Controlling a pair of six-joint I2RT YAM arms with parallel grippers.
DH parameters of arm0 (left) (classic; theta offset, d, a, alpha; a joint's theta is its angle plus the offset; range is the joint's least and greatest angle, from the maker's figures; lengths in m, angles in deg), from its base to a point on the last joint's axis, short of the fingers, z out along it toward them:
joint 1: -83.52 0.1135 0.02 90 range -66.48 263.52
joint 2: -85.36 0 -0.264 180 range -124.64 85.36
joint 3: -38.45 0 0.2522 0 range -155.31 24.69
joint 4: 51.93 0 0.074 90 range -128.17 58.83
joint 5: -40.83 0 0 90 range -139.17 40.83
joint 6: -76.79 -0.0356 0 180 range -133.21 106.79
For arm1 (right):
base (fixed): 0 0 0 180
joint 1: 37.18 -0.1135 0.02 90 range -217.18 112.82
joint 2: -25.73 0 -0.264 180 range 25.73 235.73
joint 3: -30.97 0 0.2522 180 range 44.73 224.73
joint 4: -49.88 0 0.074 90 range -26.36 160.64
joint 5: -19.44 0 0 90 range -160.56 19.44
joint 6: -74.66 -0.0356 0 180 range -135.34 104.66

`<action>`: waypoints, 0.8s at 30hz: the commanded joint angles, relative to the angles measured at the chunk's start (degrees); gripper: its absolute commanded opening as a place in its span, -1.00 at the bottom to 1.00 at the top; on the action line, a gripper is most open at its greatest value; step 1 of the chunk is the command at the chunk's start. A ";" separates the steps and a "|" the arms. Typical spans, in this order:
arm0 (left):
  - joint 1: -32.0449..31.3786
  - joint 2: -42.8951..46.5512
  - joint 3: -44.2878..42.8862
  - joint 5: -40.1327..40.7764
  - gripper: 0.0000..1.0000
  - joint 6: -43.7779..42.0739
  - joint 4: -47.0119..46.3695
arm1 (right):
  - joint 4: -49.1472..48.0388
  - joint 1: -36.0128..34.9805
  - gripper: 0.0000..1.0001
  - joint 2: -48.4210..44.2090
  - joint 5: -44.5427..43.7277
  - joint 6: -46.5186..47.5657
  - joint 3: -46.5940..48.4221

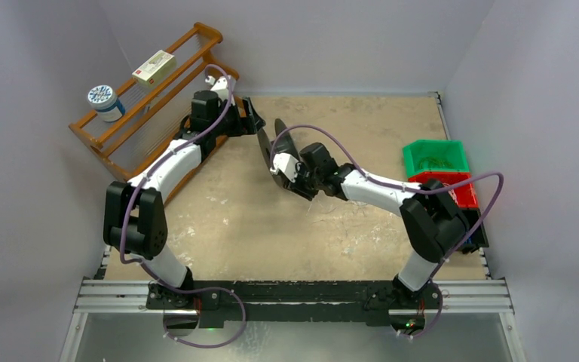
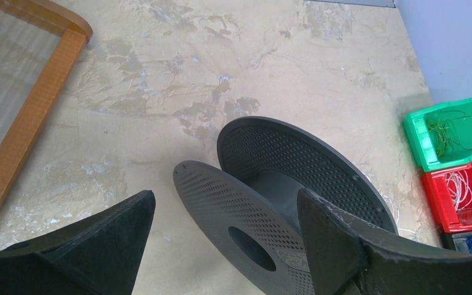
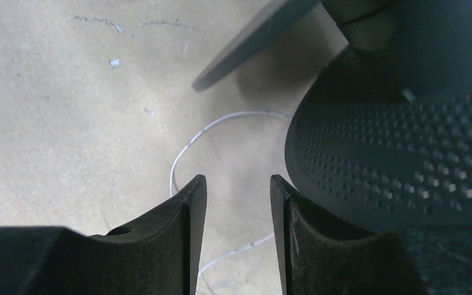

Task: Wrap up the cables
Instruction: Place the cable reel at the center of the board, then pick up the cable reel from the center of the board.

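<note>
A dark grey perforated spool [image 1: 280, 143] stands on edge mid-table. My left gripper [image 1: 262, 130] is open wide around it. In the left wrist view [image 2: 224, 195] the near flange [image 2: 221, 203] sits between the fingers, clear of the left finger, and the right finger [image 2: 326, 239] reaches in by the hub. My right gripper [image 1: 282, 175] is open just beside the spool [image 3: 393, 160]. A thin white cable [image 3: 187, 145] lies looped on the table and runs under the gap between its fingers [image 3: 238, 178], not gripped.
A green bin [image 1: 436, 156] and a red bin [image 1: 460, 190] of wires stand at the right edge. The red bin [image 2: 461, 190] holds white wires. A wooden rack [image 1: 151, 105] at the back left carries a box [image 1: 154, 66] and a tin [image 1: 104, 102].
</note>
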 commanded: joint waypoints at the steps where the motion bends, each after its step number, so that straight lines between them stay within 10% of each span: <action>1: 0.40 3.13 -0.95 -0.32 0.68 0.13 -3.03 | 3.08 0.17 -0.08 -4.32 -4.05 1.43 -2.22; 14: 0.40 3.64 -6.90 -12.82 0.86 -12.99 0.27 | 4.76 6.75 -0.04 -8.25 9.94 -3.17 2.43; 24: 1.10 2.05 -4.36 -22.56 0.96 -13.65 -3.85 | -1.21 11.77 0.03 -9.10 14.52 21.60 -4.20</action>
